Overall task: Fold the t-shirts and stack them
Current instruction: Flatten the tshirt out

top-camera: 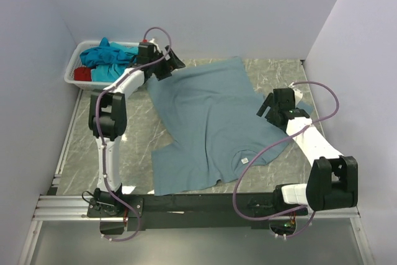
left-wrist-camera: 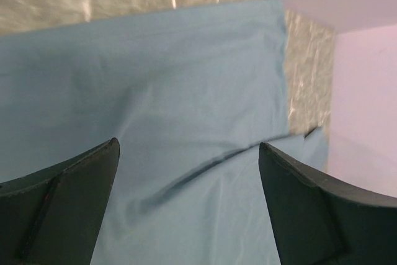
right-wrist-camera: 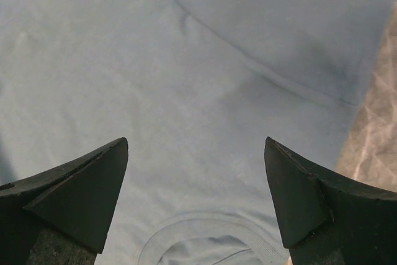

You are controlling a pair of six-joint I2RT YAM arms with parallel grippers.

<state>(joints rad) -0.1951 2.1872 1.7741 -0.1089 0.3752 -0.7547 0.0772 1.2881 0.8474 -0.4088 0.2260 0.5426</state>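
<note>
A dusty grey-blue t-shirt [top-camera: 205, 116] lies spread flat on the table, its collar and small white neck label [top-camera: 244, 160] toward the near side. My left gripper [top-camera: 175, 64] is open and empty over the shirt's far left corner; the left wrist view shows the cloth [left-wrist-camera: 186, 91] below the parted jaws [left-wrist-camera: 189, 147]. My right gripper [top-camera: 265, 110] is open and empty over the shirt's right edge; the right wrist view shows the cloth and the collar [right-wrist-camera: 205, 240] between its jaws [right-wrist-camera: 196, 142]. A turquoise shirt [top-camera: 107, 54] and a red shirt [top-camera: 82, 74] lie in the basket.
A white plastic basket [top-camera: 73, 60] stands at the far left corner against the wall. Walls close the left, back and right sides. Marbled grey table [top-camera: 139, 141] shows around the shirt. A black rail [top-camera: 205, 203] with the arm bases runs along the near edge.
</note>
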